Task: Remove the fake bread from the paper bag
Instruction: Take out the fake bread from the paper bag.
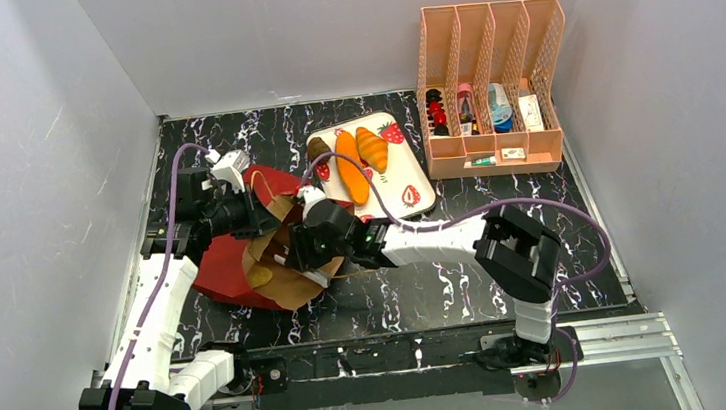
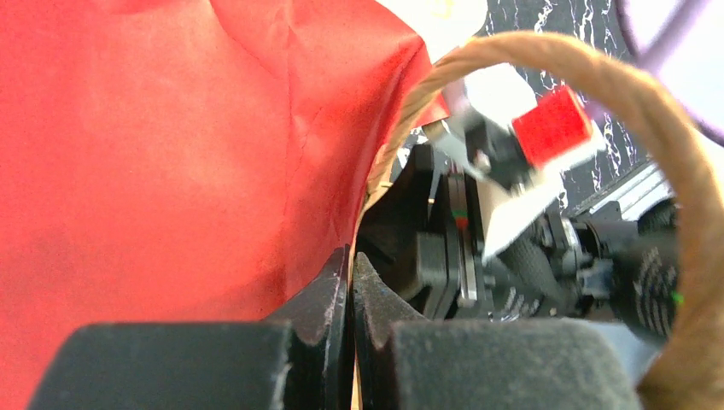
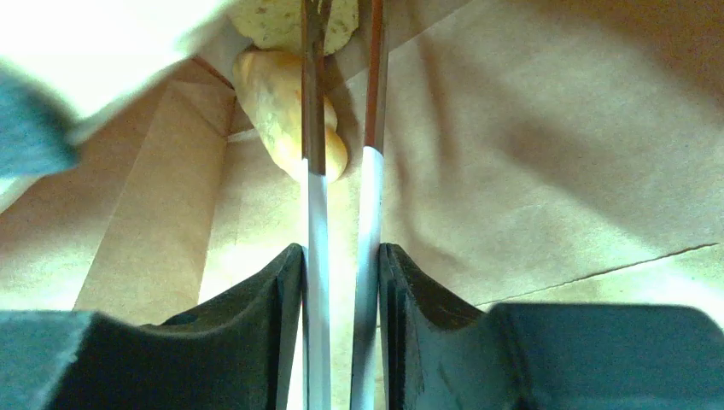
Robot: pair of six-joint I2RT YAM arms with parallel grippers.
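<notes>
Pinching paper bag [image 2: 171, 154] rim in left hand [image 2: 351, 260] to hold it open; gripping tongs [image 3: 316, 222] in right hand [image 3: 341, 254] to reach bread [image 3: 269, 94] inside.

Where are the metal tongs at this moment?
Right wrist view: the tongs are clamped in the right gripper, tips inside the paper bag by a tan loaf.

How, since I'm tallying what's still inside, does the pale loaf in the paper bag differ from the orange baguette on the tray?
The pale loaf is short, stubby and yellowish; the orange baguette is long and slim. The pale loaf lies inside the paper bag, by the tongs; the orange baguette lies on the strawberry-print tray. Both are toy bread pieces.
</notes>
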